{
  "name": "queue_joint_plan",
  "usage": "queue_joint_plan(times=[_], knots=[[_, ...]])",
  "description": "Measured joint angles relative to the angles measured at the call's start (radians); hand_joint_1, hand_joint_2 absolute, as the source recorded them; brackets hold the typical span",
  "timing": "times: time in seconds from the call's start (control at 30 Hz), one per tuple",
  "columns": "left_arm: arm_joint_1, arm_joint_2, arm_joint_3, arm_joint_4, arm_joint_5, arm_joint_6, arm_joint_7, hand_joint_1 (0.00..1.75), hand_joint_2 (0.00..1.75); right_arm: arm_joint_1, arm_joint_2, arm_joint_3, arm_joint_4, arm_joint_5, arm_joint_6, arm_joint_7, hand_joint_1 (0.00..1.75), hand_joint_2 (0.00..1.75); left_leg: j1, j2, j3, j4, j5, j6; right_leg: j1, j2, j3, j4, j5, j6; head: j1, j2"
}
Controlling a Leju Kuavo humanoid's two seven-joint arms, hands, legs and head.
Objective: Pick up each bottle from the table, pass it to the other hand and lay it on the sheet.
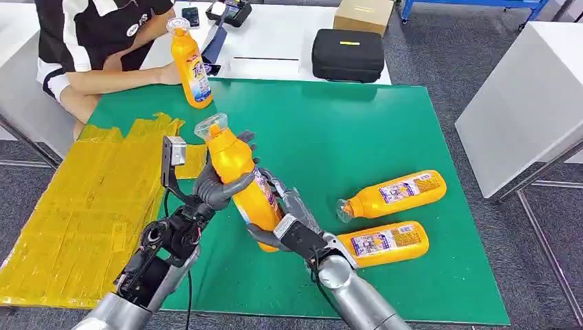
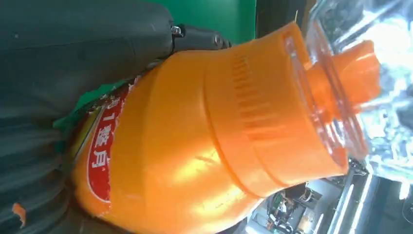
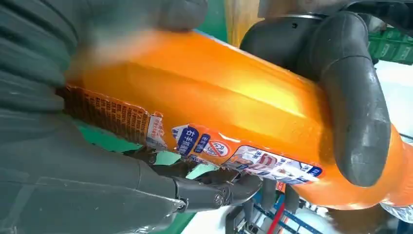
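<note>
Both hands, right hand (image 1: pixel 289 223) low, left hand (image 1: pixel 218 184) at ten o'clock, clamped around orange bottle (image 1: pixel 240 182): probably rigid, glossy, slippery; best gripped mid-body.

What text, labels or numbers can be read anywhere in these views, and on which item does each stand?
"1 整月": white characters on the red label of the held bottle, in the left wrist view.
Blue-and-white label strip on the same bottle, right wrist view: print too small to read.
Labels on the two lying bottles and the standing bottle: too small to read.
Round logo on the person's shirt: blurred, unreadable.
</note>
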Motion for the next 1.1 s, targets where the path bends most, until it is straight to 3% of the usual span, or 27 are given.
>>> queue_joint_plan(times=[0.07,0.5,0.53,0.57,0.67,0.7,0.73,0.77,1.07,1.1], knots=[[-0.001,0.0,0.003,0.005,-0.002,0.0,-0.002,1.75,1.75,-0.006,0.0,0.0,0.008,0.002,0.0,-0.001,1.75,1.75,0.0,0.0,0.0,0.0,0.0,0.0,0.0,0.0,0.0,0.0,0.0,0.0,0.0,0.0],[-0.003,-0.002,0.012,0.018,-0.011,-0.003,-0.012,1.75,1.75,-0.012,0.003,-0.001,0.024,0.006,-0.005,-0.011,1.75,1.75,0.0,0.0,0.0,0.0,0.0,0.0,0.0,0.0,0.0,0.0,0.0,0.0,0.0,0.0],[-0.005,-0.002,0.014,0.021,-0.011,-0.005,-0.013,1.75,1.75,-0.012,0.003,-0.001,0.024,0.008,-0.008,-0.011,1.71,1.75,0.0,0.0,0.0,0.0,0.0,0.0,0.0,0.0,0.0,0.0,0.0,0.0,0.0,0.0],[-0.007,-0.003,0.015,0.023,-0.009,-0.009,-0.013,1.75,1.75,-0.013,0.004,-0.001,0.024,0.009,-0.01,-0.011,1.45,1.75,0.0,0.0,0.0,0.0,0.0,0.0,0.0,0.0,0.0,0.0,0.0,0.0,0.0,0.0],[-0.008,-0.003,0.023,0.029,0.008,-0.021,-0.011,1.75,1.75,-0.015,0.007,-0.006,0.021,0.006,-0.02,-0.003,1.45,1.75,0.0,0.0,0.0,0.0,0.0,0.0,0.0,0.0,0.0,0.0,0.0,0.0,0.0,0.0],[-0.008,-0.003,0.026,0.032,0.015,-0.024,-0.01,1.75,1.75,-0.014,0.008,-0.007,0.016,0.003,-0.021,0.005,0.0,1.75,0.0,0.0,0.0,0.0,0.0,0.0,0.0,0.0,0.0,0.0,0.0,0.0,0.0,0.0],[-0.009,-0.003,0.031,0.035,0.022,-0.025,-0.009,1.75,1.75,-0.014,0.008,-0.008,0.008,0.001,-0.021,0.016,0.0,1.75,0.0,0.0,0.0,0.0,0.0,0.0,0.0,0.0,0.0,0.0,0.0,0.0,0.0,0.0],[-0.011,-0.003,0.034,0.038,0.025,-0.027,-0.008,1.75,1.75,-0.013,0.008,-0.008,0.0,0.0,-0.021,0.025,0.0,0.0,0.0,0.0,0.0,0.0,0.0,0.0,0.0,0.0,0.0,0.0,0.0,0.0,0.0,0.0],[-0.025,0.002,0.086,0.064,0.076,0.032,0.007,1.75,1.75,0.043,-0.001,-0.046,-0.164,-0.151,0.038,0.164,0.0,0.0,0.0,0.0,0.0,0.0,0.0,0.0,0.0,0.0,0.0,0.0,0.0,0.0,0.0,0.0],[-0.025,0.002,0.09,0.067,0.077,0.042,0.007,1.75,1.75,0.055,-0.005,-0.054,-0.196,-0.171,0.038,0.175,0.0,1.75,0.0,0.0,0.0,0.0,0.0,0.0,0.0,0.0,0.0,0.0,0.0,0.0,0.0,0.0]])
